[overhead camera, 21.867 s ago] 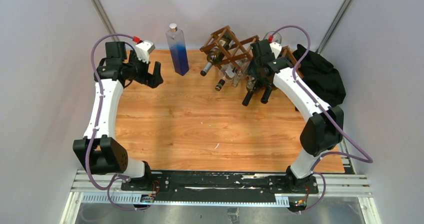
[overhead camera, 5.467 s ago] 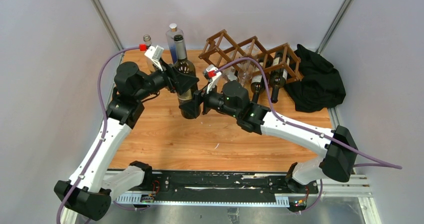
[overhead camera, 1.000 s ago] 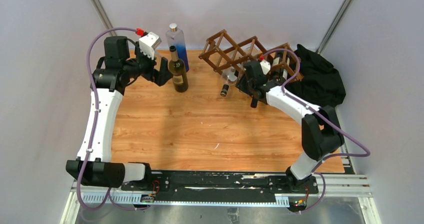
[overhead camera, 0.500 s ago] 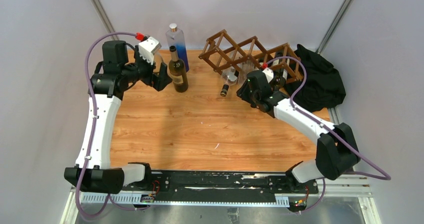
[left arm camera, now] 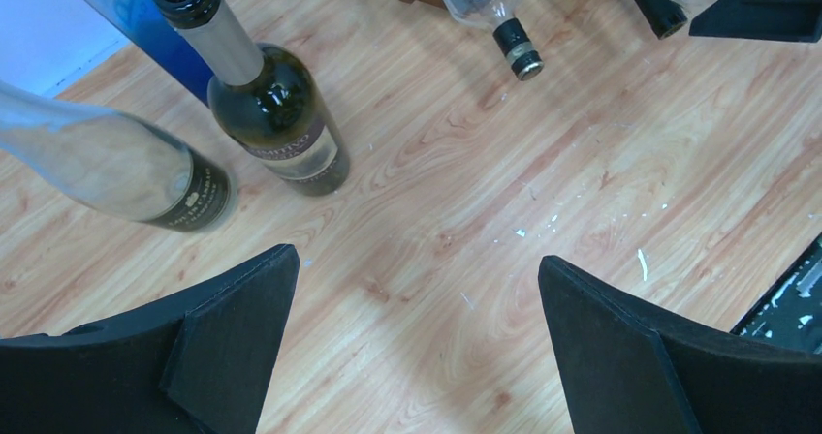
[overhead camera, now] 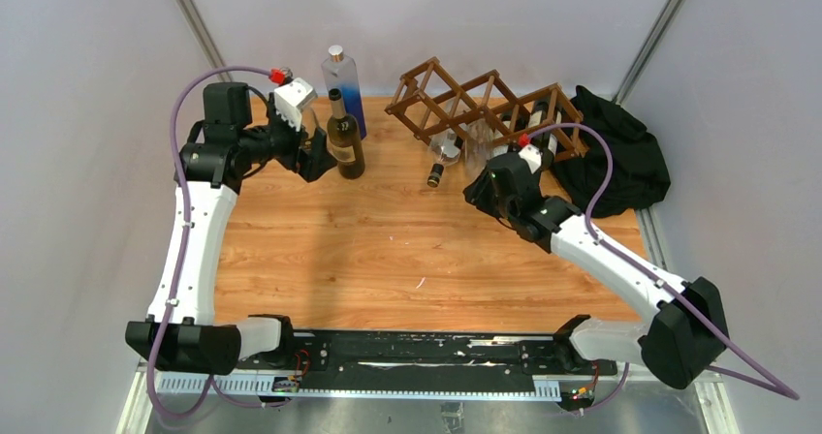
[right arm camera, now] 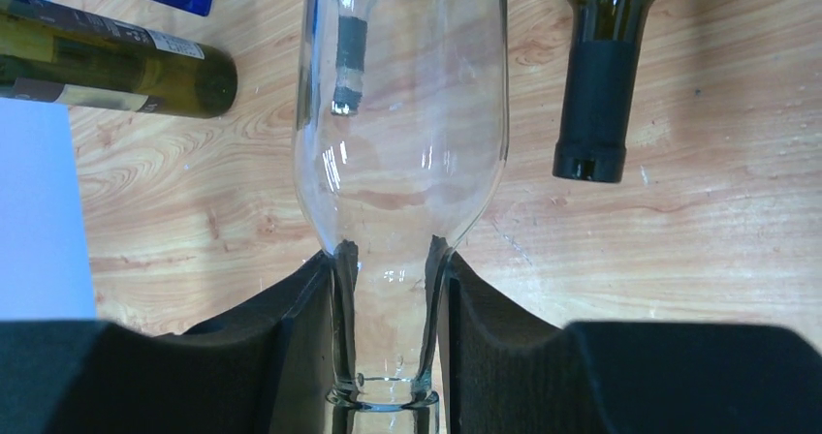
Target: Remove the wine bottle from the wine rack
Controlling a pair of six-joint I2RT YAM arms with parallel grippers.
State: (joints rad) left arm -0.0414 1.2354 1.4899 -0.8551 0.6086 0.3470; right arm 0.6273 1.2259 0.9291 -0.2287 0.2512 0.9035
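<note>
Currently right gripper clamped narrow on neck of one clear glass bottle; bottle's body lies at front of wine rack, just right of wooden table's middle. Left gripper wide, holding nothing. Three bottles stand near it: dark green wine bottle, clear labelled bottle, blue square bottle. One dark bottle neck lies beside held bottle.

**Brown lattice, glass in three shades**

The wine rack is brown wood in a diamond lattice, and the table is orange-brown with wavy grain. The clear glass bottle is colourless, the dark green bottle carries a cream and dark label, the blue bottle fades from pale to deep blue, and the cloth is black.
</note>
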